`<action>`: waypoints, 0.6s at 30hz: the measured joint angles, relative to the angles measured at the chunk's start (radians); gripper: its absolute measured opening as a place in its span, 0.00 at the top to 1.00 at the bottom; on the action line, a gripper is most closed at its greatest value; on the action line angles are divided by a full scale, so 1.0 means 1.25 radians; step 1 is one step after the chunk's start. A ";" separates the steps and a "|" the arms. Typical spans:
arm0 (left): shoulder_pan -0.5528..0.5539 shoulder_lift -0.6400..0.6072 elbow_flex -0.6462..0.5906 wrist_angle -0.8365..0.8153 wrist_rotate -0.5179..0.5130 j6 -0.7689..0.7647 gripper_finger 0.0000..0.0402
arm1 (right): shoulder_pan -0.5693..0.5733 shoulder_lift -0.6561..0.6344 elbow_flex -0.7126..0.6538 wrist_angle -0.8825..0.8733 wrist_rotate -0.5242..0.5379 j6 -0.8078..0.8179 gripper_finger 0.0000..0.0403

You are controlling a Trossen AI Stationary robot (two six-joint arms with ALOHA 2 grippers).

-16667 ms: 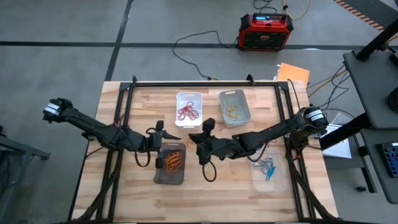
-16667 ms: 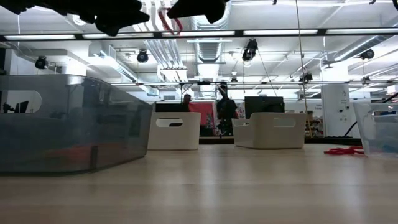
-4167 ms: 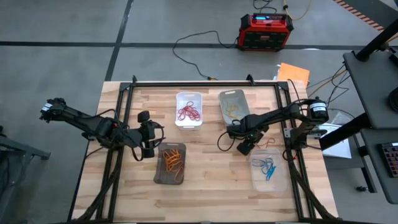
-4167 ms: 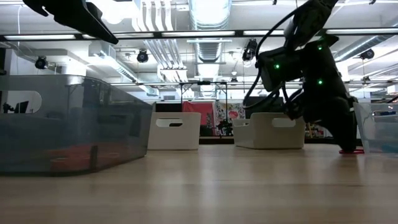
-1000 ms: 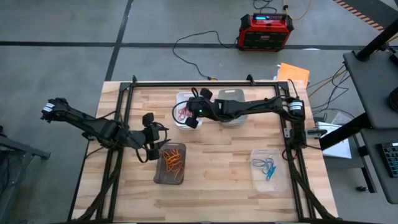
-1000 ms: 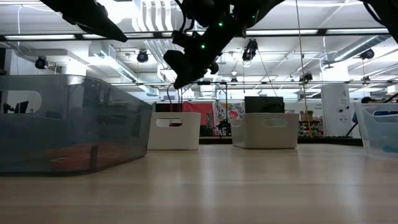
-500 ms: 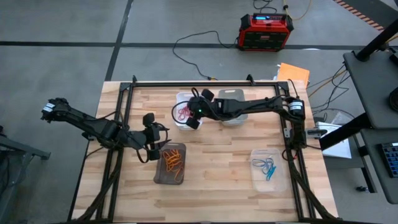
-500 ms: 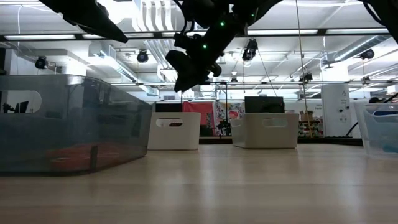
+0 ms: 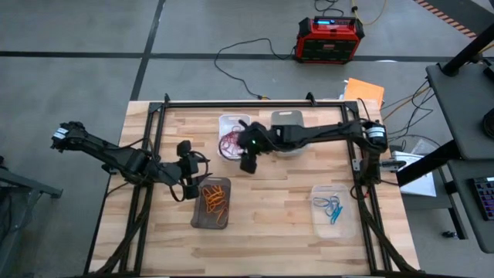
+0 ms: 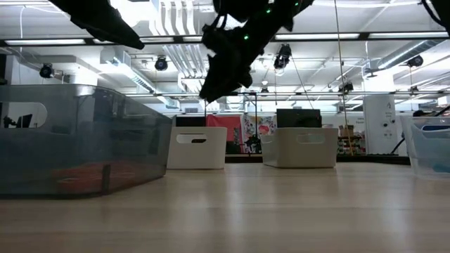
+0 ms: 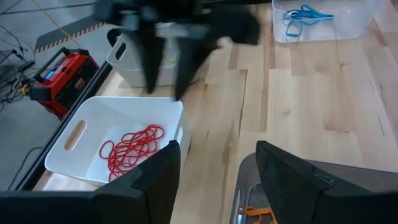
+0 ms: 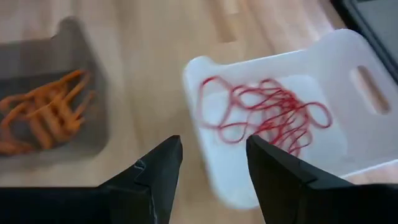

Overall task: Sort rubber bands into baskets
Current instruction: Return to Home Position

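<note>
Four baskets stand on the wooden table. The white basket [image 9: 234,136] holds red rubber bands [image 12: 267,112], the dark basket [image 9: 212,203] orange rubber bands [image 12: 43,118], and the clear basket [image 9: 333,208] blue rubber bands [image 11: 305,12]. The grey basket [image 9: 289,127] lies partly under the right arm. My right gripper [image 12: 211,180] hangs open and empty in the air just off the white basket's near edge [image 9: 247,162]. My left gripper [image 11: 217,174] [image 9: 187,181] waits open and empty above the table, left of the dark basket.
A red-black box [image 9: 330,37] with black cables stands on the floor beyond the far edge. Bare wood lies between the dark and clear baskets. The black frame rails [image 9: 154,139] run along the table's left and right sides.
My right gripper has opened and drawn back from above the white basket toward the table's near edge, turning as it went. It now hangs off the basket's near rim. My left arm has kept still.
</note>
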State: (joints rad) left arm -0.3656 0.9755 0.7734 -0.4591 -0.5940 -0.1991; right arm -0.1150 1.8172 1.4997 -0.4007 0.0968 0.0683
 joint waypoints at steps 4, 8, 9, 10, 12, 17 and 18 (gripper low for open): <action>0.000 0.000 0.000 0.005 0.001 -0.003 0.52 | 0.052 -0.061 -0.073 0.020 -0.008 0.000 0.56; 0.000 0.001 0.000 0.007 0.001 -0.003 0.52 | 0.113 -0.137 -0.175 0.134 -0.008 -0.018 0.56; 0.000 0.001 0.000 0.009 0.001 -0.003 0.52 | 0.127 -0.154 -0.201 0.167 -0.008 -0.033 0.56; 0.000 0.001 0.000 0.015 0.000 -0.006 0.52 | 0.141 -0.172 -0.227 0.196 -0.008 -0.053 0.56; 0.001 0.001 0.000 0.047 -0.015 0.010 0.52 | 0.163 -0.204 -0.281 0.257 -0.001 -0.095 0.56; 0.020 -0.023 -0.003 0.129 -0.022 0.177 0.52 | 0.159 -0.294 -0.416 0.477 -0.030 -0.140 0.56; 0.027 -0.033 -0.004 0.152 -0.009 0.202 0.52 | 0.152 -0.310 -0.444 0.513 -0.049 -0.153 0.56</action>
State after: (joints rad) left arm -0.3323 0.9341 0.7689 -0.2693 -0.6059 0.0534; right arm 0.0754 1.4293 0.9443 0.2409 0.0360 -0.1230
